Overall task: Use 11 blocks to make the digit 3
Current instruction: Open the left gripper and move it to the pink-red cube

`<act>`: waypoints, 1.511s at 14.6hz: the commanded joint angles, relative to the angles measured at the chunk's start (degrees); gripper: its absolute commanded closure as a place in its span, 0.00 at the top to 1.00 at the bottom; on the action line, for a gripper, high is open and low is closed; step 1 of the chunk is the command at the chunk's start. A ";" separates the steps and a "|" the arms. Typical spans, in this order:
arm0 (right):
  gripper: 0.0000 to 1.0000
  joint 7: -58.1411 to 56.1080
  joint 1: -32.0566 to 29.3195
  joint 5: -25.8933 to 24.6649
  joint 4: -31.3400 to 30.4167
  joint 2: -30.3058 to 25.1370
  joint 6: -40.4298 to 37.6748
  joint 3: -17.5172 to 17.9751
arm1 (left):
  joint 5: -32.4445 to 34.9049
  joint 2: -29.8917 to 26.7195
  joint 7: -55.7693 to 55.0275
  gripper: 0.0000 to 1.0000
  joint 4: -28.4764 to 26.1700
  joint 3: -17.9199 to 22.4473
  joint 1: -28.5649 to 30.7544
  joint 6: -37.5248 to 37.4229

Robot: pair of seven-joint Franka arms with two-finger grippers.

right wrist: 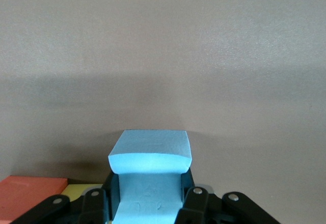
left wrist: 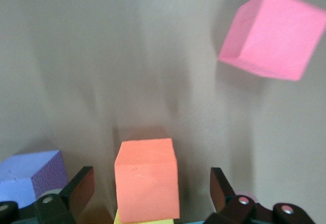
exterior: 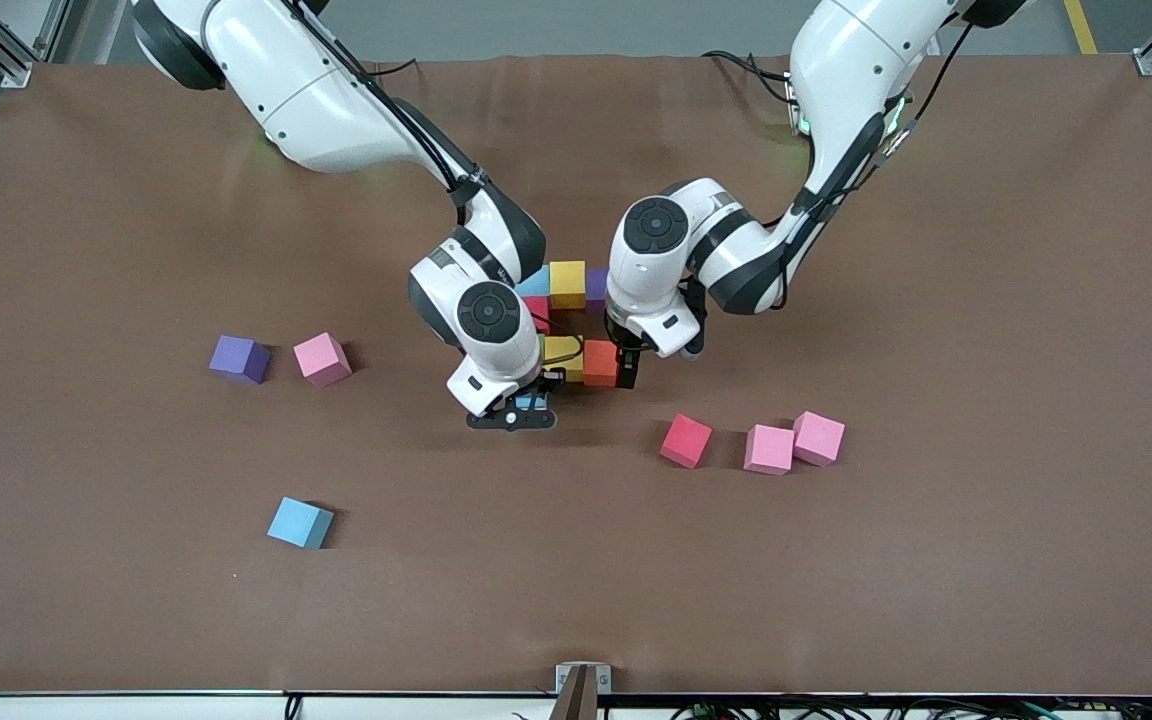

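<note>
A cluster of touching blocks lies mid-table: light blue, yellow, purple, red, a second yellow and orange. My left gripper is open, with one finger on each side of the orange block and a gap between each finger and the block. My right gripper is shut on a light blue block, low over the table beside the yellow and orange blocks, at the cluster's edge nearest the front camera.
Loose blocks lie around. A purple one and a pink one are toward the right arm's end, with a light blue one nearer the camera. A red one and two pink ones are toward the left arm's end.
</note>
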 commanded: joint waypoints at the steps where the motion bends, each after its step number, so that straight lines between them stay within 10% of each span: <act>1: 0.00 1.20 0.79 1.09 -2.80 -1.95 0.32 -0.09 | 0.19 -2.22 6.82 1.00 0.89 -0.49 3.36 -2.97; 12: 0.00 -1.96 0.00 1.00 -2.71 -1.77 0.67 -0.26 | -0.78 11.04 29.33 1.00 18.03 0.65 8.65 -8.78; 22: 0.00 -2.58 0.00 1.00 -2.80 -1.86 0.23 -0.26 | -0.87 15.00 30.14 1.00 19.27 0.92 8.55 -8.70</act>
